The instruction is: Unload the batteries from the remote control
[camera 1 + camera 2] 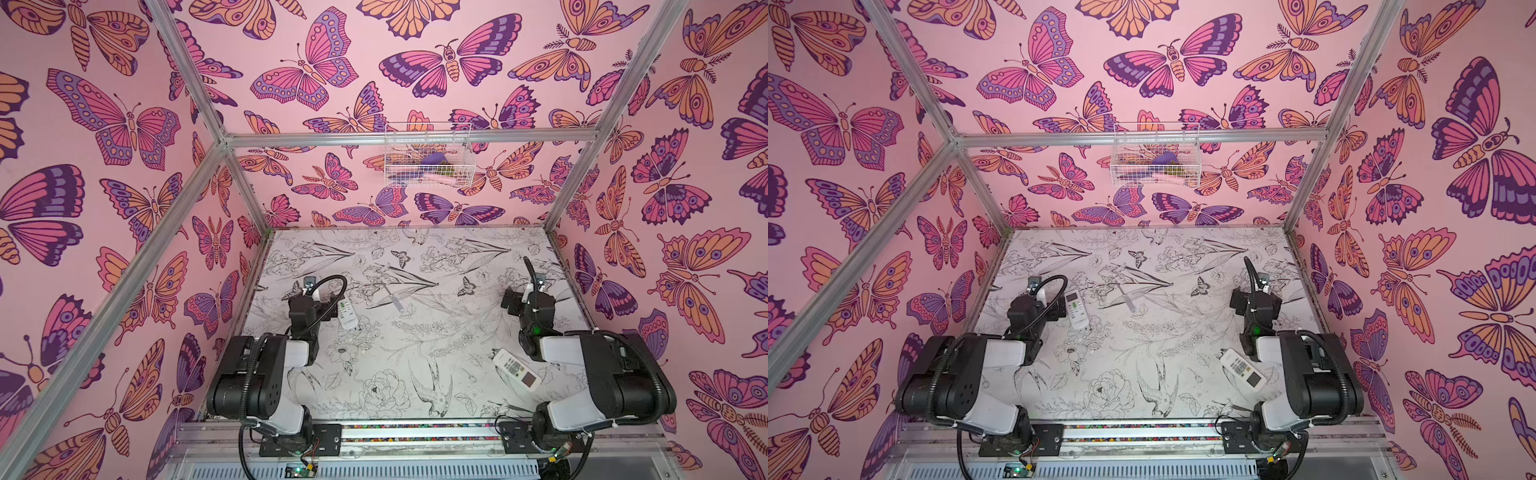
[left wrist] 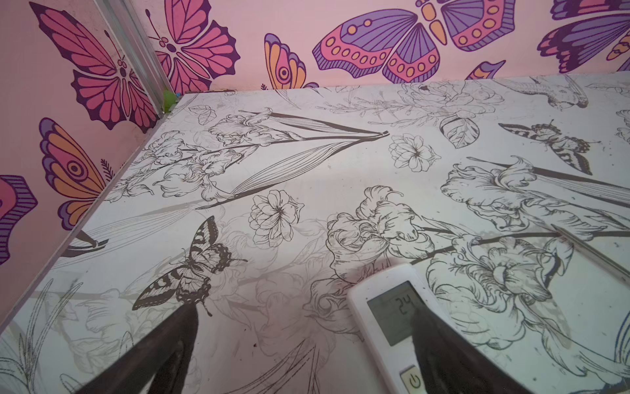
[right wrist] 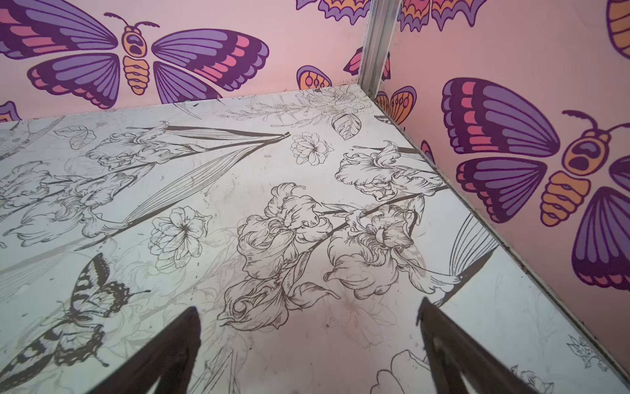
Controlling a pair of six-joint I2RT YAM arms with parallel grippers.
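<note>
The site is a purpose-built robot test cell, not a domestic room. An aluminium profile frame (image 1: pixel 411 139) carries flat wall panels (image 1: pixel 124 124) papered in butterfly print. The table (image 1: pixel 415 328) bears a floral line-drawing overlay. The left arm (image 1: pixel 257 374) and right arm (image 1: pixel 602 374) are bolted to a metal rail (image 1: pixel 415 434) at the front edge, with an exposed circuit board (image 1: pixel 300 470) below it. A white wire basket (image 1: pixel 428 156) hangs on the rear panel.

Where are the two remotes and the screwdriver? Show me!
Remote by the left arm (image 1: pixel 1076 310): in a top view, on its buttons.
Remote by the right arm (image 1: pixel 515 367): in a top view, on its buttons.
Screwdriver (image 1: pixel 393 297): in a top view, on its middle.
</note>
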